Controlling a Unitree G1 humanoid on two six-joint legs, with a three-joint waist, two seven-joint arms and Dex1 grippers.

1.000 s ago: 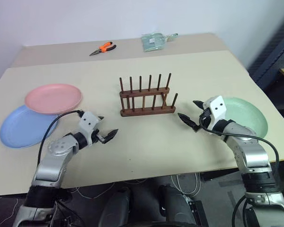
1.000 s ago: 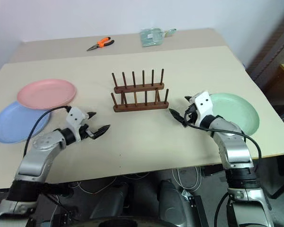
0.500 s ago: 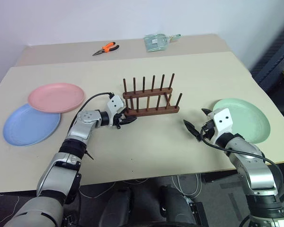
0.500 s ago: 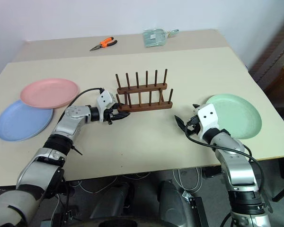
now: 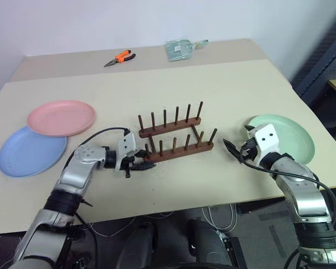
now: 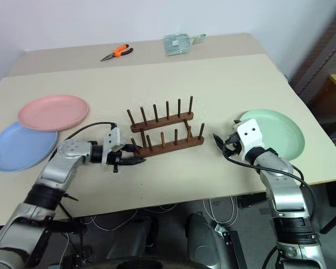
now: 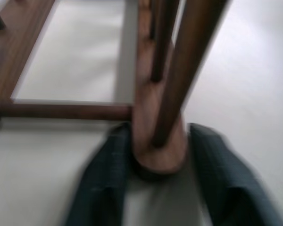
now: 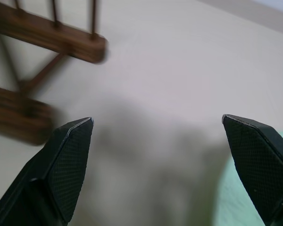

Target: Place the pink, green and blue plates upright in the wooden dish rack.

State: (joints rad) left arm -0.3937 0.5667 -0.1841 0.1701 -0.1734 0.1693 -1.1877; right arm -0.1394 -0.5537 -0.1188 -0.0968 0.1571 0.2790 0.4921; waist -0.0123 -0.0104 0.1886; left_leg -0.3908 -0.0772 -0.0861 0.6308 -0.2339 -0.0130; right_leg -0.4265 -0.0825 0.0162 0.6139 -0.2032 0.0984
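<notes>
While orange-handled pliers [image 5: 122, 56] and a clear plastic packet [image 5: 182, 49] lie far beyond both pincers on the beige matte worktop [image 5: 241, 84], the dark brown wooden dish rack [image 5: 175, 140] sits skewed between them. The left pincer [image 7: 155, 162] clamps the rounded end of its near base bar, arm reaching rightward. Behind it lie the salmon pink plate [image 5: 61, 117] and light blue plate [image 5: 31, 151], overlapping. The right pincer [image 5: 238, 147] gapes wide, empty, beside the mint green plate [image 5: 291, 134].

A beige table [image 5: 241, 84] stands against a plain white wall [image 5: 101, 22].
</notes>
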